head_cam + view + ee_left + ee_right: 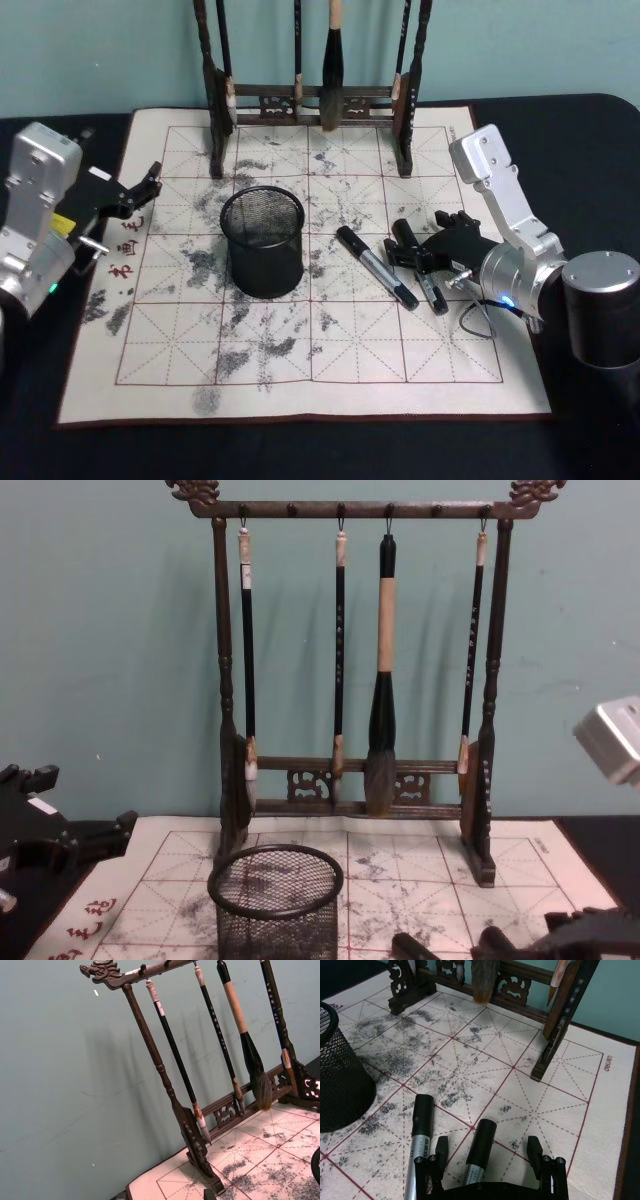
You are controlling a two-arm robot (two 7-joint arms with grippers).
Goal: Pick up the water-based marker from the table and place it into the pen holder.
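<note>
Now, wide right claw (pixel 488 1146) astride marker (pixel 480 1140).

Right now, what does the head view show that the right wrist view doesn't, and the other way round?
Head view: the left gripper parked at the mat's left edge, and the left marker and right marker lying to the right of the pen holder.
Right wrist view: the right gripper open, its fingers either side of the right marker, the left marker outside them.
Both: pen holder, markers, mat, brush rack base.
</note>
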